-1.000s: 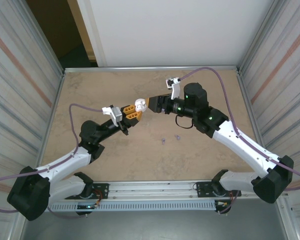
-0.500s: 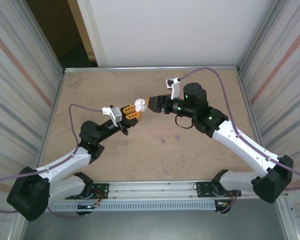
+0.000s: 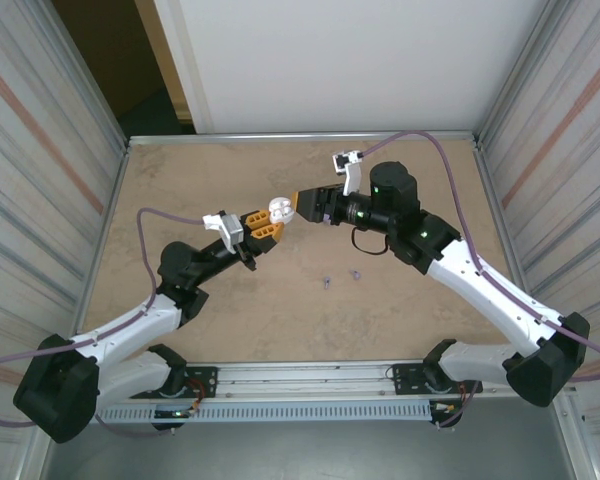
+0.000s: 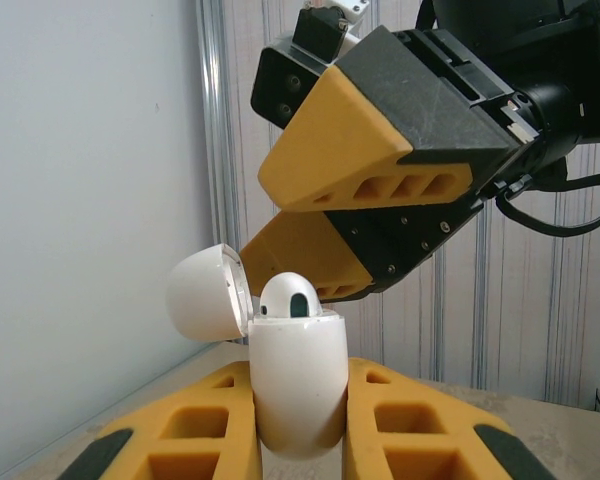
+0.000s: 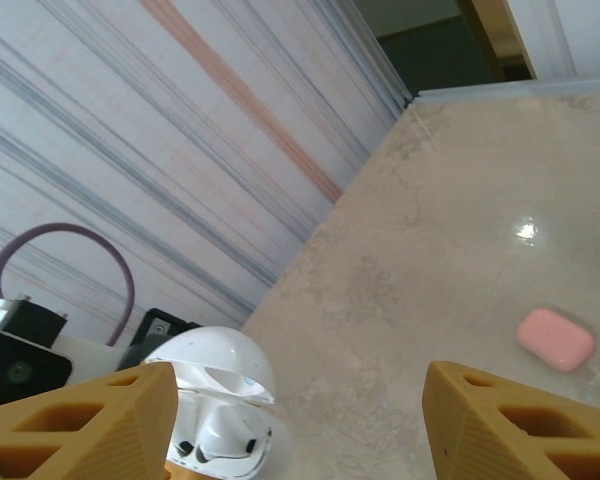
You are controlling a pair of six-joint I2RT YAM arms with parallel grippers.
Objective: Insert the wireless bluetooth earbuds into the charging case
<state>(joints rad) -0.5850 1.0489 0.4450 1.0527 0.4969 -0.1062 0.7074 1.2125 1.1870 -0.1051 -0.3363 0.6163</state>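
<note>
2 purple earbuds (image 3: 326,282) lie loose on the table (image 3: 180,180), down from my right gripper (image 3: 300,206) and back toward my bases. That gripper's jaws stand apart with nothing between them. My left gripper (image 3: 263,231) is clamped on the white case (image 4: 298,385), its lid (image 4: 208,295) swung open. 2 white earbuds sit in the case, their tops poking above the rim. My right gripper hangs just past the case, close over the lid.

I see 3 risks. A nudge from the right gripper could knock the lid shut or twist the case in my left grip. The seated buds may not be fully down, which would block the lid. The tiny purple buds could skid away from a pinch.
</note>
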